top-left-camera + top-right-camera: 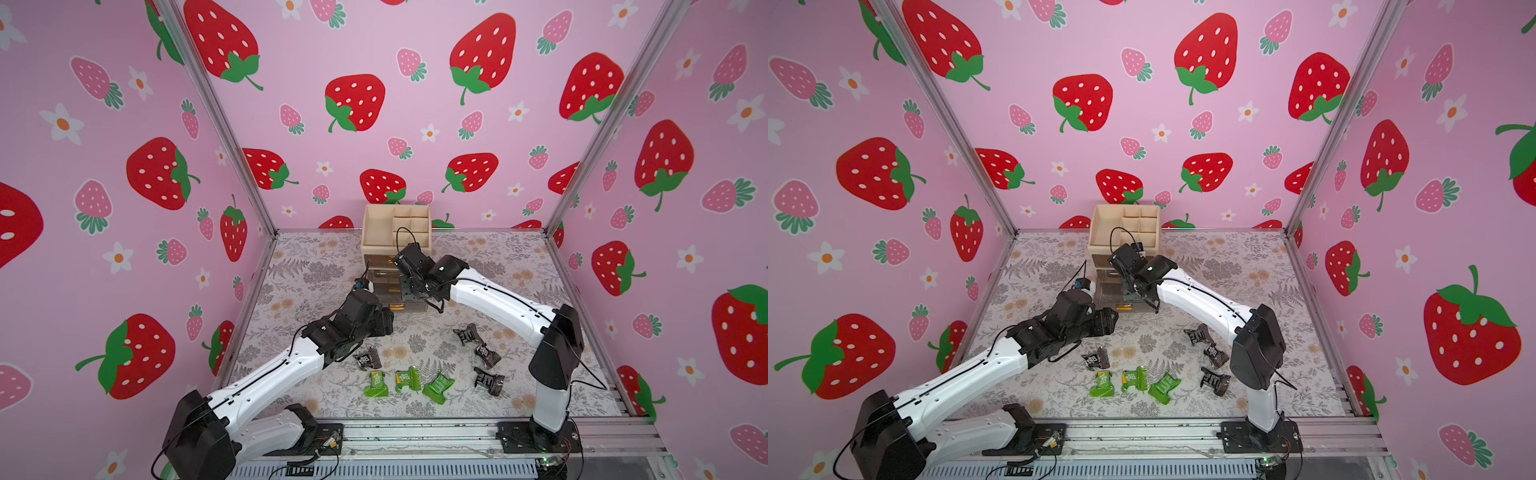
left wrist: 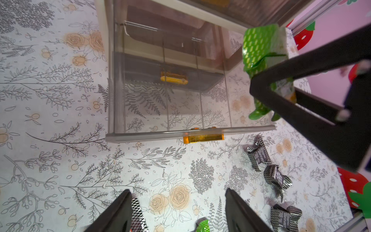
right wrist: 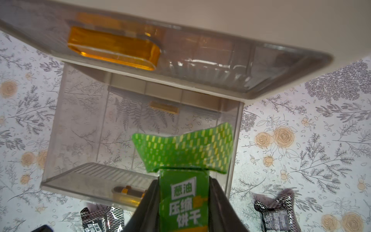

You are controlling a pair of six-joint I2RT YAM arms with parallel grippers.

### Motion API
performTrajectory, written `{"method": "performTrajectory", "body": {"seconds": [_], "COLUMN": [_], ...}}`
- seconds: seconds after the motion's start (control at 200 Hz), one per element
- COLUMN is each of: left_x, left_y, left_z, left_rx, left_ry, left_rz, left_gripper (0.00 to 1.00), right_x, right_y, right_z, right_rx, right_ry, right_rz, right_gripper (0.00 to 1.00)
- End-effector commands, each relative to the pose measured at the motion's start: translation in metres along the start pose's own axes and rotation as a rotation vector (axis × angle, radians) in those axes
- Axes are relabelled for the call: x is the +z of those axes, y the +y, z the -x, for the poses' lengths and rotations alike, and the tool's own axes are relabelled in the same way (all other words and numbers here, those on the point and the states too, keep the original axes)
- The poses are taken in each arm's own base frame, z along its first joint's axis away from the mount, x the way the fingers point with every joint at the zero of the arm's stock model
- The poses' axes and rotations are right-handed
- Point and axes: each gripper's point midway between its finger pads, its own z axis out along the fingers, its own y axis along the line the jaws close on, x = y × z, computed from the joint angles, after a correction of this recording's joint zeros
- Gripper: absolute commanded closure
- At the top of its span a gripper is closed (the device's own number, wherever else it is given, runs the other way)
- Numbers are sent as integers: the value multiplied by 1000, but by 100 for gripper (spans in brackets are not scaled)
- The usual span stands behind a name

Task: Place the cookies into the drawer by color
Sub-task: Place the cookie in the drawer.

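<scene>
Green packet (image 3: pixel 182 152) is glossy foil w/ crinkly crimped ends; black packets (image 2: pixel 259 154) same shiny foil, checker-print; drawer (image 2: pixel 140 136) smooth smoky see-thru plastic, handle (image 2: pixel 202 138) clear amber plastic; organizer body (image 1: pixel 376 226) matt beige plastic; table cover (image 2: pixel 50 100) matt, printed; right gripper (image 3: pixel 182 181) fingers (image 3: pixel 220 206) matt black.

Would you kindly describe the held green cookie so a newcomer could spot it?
Find the beige organizer at the back wall, one drawer pulled far out. Over that drawer the right tool grips a green cookie; the other three green ones lie on the mat.

drawer (image 1: pixel 366 232) at back, cookies (image 1: pixel 409 380) scattered before it
</scene>
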Motion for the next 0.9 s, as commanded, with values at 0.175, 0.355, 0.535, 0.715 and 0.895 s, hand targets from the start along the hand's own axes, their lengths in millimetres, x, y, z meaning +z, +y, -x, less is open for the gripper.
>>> {"method": "performTrajectory", "body": {"seconds": [0.175, 0.355, 0.535, 0.715, 0.895], "left_x": [10, 11, 18, 24, 28], "left_y": [-9, -3, 1, 5, 10], "left_z": [16, 14, 10, 11, 10], "left_rx": [14, -1, -3, -11, -18], "left_ry": [-24, -30, -11, -12, -9], "left_rz": [-45, -59, -54, -47, -35], "left_gripper": [24, 24, 23, 23, 23], "right_x": [15, 29, 39, 46, 50], "right_y": [-13, -14, -18, -18, -23], "right_z": [-2, -7, -14, -18, -25], "right_rx": [14, 0, -15, -37, -45], "right_ry": [21, 57, 99, 135, 174], "right_rz": [-100, -138, -183, -212, -246], "right_gripper": [68, 68, 68, 67, 65]}}
